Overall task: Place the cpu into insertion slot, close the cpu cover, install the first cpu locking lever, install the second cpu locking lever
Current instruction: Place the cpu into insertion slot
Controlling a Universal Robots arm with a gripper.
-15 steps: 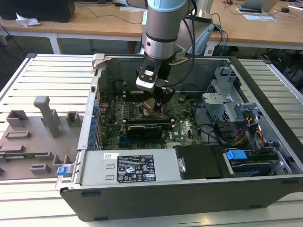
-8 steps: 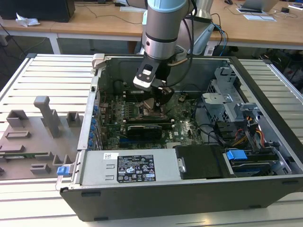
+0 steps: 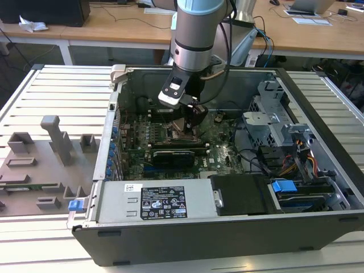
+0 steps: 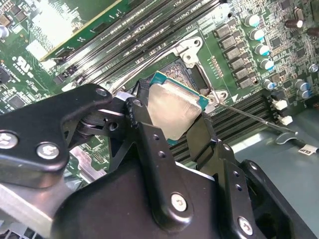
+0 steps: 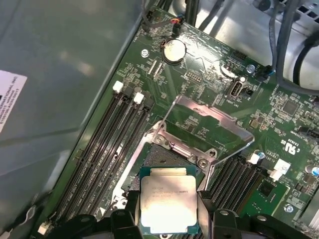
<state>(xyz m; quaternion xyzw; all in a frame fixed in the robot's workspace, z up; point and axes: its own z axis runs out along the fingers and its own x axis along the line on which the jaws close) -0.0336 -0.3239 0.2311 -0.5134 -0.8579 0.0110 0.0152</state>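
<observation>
A slatted metal table (image 3: 57, 85) carries an open computer case (image 3: 227, 239); the arm's gripper (image 3: 190, 122) hangs over the green motherboard (image 3: 219, 151). In the second wrist view its black fingers (image 4: 144, 129) clamp the cpu (image 4: 174, 109), silver-topped and green-edged, over the insertion slot (image 4: 174, 68). The first wrist view adds the cpu cover (image 5: 219, 116), swung open.

A desktop computer case (image 3: 227, 242) lies open on its side on a slatted metal table (image 3: 62, 85). The robot arm (image 3: 193, 34) reaches down into it, and its gripper (image 3: 192, 120) hangs low over the green motherboard (image 3: 220, 145). A labelled power supply (image 3: 165, 202) sits along the case's near edge. On the exterior view's left rests a grey fixture plate (image 3: 34, 170); wooden desks (image 3: 114, 25) stand behind.
</observation>
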